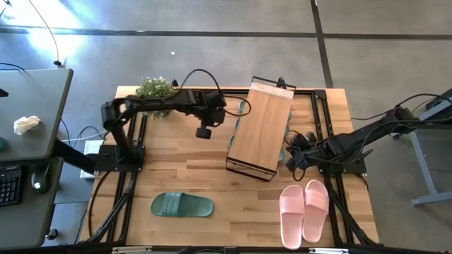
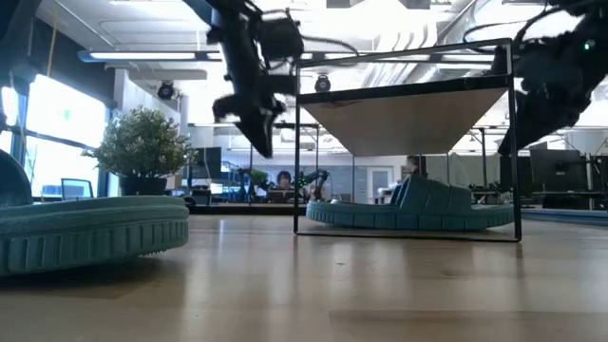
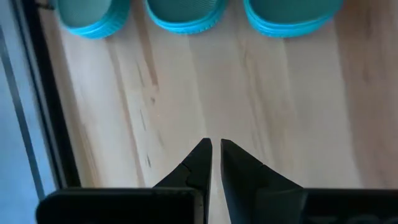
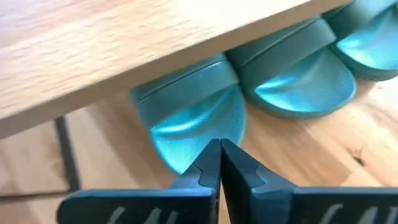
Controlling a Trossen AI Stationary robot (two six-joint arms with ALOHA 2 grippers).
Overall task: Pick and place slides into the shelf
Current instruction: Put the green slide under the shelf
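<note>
The left gripper [image 3: 215, 148] hangs empty, fingers nearly together, with three green slides [image 3: 186, 14] ahead of its tips under the shelf [image 1: 260, 127]. The right gripper [image 4: 220, 149], fingers closed on nothing, has its tips at a green slide's toe. One green slide [image 1: 181, 205] and the pink pair [image 1: 304, 210] lie apart on the table [image 1: 183, 176].

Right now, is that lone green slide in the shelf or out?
Out. The green slide lies alone on the table, apart from the shelf.
</note>
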